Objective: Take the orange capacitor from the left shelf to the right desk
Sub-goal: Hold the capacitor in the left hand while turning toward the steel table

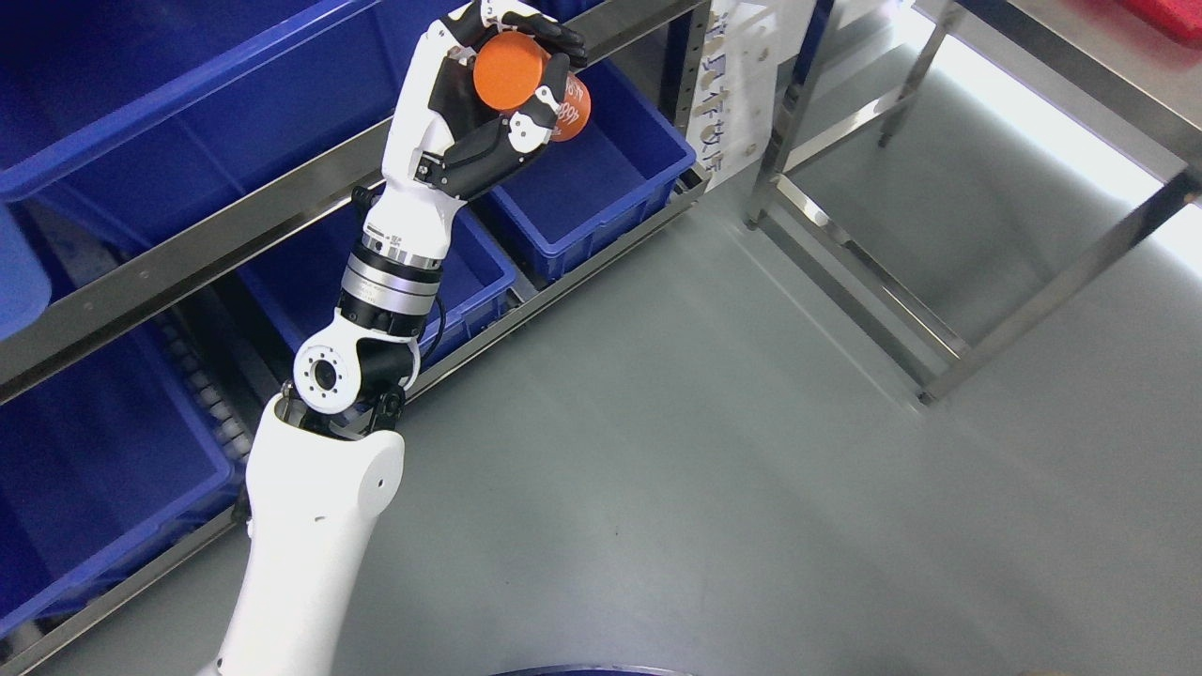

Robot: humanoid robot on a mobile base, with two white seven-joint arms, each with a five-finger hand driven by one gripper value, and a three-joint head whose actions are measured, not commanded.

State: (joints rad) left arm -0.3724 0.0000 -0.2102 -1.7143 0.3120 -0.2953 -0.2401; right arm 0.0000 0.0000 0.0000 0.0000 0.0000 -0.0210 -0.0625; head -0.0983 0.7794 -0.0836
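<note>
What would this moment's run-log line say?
left robot hand: shut on orange capacitor | position: raised before shelf, above blue bin | desk: not reached | right arm: unseen

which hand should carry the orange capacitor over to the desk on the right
Left. The left hand already grips the orange capacitor, raised beside the shelf; no right arm shows.

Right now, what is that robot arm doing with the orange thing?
The robot's left hand is curled around an orange capacitor, a small cylinder with white print on its side. It holds it up in the air in front of the metal shelf with the blue bins. The steel desk is over on the right, across the grey floor, and the capacitor has not got there yet. The other arm is out of view.
</note>
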